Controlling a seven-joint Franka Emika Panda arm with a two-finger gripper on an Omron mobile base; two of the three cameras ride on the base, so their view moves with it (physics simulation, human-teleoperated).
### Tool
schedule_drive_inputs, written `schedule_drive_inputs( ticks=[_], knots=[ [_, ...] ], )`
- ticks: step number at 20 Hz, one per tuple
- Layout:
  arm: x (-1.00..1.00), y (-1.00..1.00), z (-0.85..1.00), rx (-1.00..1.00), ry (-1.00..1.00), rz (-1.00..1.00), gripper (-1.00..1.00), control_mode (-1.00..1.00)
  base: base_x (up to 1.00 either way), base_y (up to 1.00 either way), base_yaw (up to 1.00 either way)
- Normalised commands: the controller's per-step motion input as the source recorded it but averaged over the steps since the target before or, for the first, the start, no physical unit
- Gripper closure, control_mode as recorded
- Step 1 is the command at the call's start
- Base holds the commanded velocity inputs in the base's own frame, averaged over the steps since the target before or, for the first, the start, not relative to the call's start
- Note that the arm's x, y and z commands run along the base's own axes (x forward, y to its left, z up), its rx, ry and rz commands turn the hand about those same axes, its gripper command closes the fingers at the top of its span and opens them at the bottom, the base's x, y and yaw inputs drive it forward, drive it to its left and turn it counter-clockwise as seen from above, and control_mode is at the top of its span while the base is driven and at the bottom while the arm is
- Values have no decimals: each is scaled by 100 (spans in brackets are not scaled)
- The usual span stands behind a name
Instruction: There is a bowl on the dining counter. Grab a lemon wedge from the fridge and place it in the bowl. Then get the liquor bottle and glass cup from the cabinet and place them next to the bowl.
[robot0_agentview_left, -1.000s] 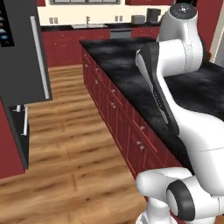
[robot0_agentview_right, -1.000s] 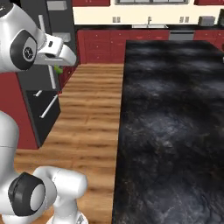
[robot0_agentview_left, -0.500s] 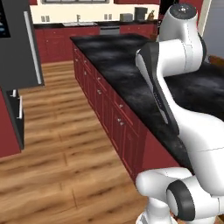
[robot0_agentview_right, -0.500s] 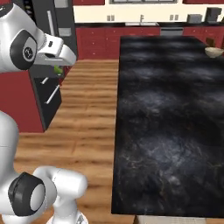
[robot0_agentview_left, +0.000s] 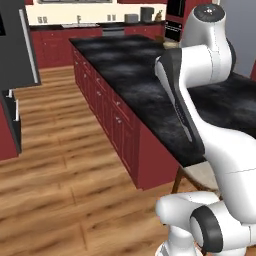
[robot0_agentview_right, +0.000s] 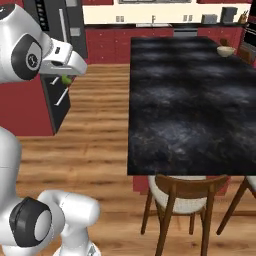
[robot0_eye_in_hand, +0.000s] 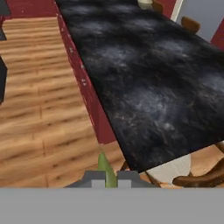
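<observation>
1. one gripper (robot0_eye_in_hand: 106, 175), low in the hand view; its jaws are pressed together on one lemon wedge (robot0_eye_in_hand: 105, 168), a thin yellow-green sliver standing up between the tips.
2. in the right base view the same wedge (robot0_agentview_right: 65, 79) is a small green spot under the white hand, held above the wood floor (robot0_agentview_right: 95, 125), well apart from the bench.
3. one long bench (robot0_agentview_right: 190, 100) with a black marbled top and dark red base.
4. one bowl (robot0_agentview_right: 226, 50) sits at the bench's far end near its right edge in the right base view; in the hand view the bowl (robot0_eye_in_hand: 145, 3) is cut off by the top edge, and in the left base view the bowl (robot0_agentview_left: 171, 44) is partly hidden behind the arm.
5. one fridge (robot0_agentview_right: 60, 20), dark grey, cut off at the top and partly covered by the arm in the right base view; its upper door stands open above shut dark drawers, hard to make out.
6. two wooden chairs show at the near end of the bench: one (robot0_agentview_right: 180, 200) whole, one (robot0_agentview_right: 240, 197) cut off at the right edge.
</observation>
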Motion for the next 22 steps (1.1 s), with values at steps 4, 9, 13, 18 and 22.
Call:
schedule_drive_inputs(
  ticks=[4,9,13,18,22],
  knots=[
    [0,0,0,0,0,0,100,100,-50,-87,-6],
    [0,0,0,0,0,0,100,100,-4,-100,-2],
    [0,0,0,0,0,0,100,100,0,-100,0],
    [0,0,0,0,0,0,100,100,0,-100,0],
    [0,0,0,0,0,0,100,100,0,-100,0]
  ],
)
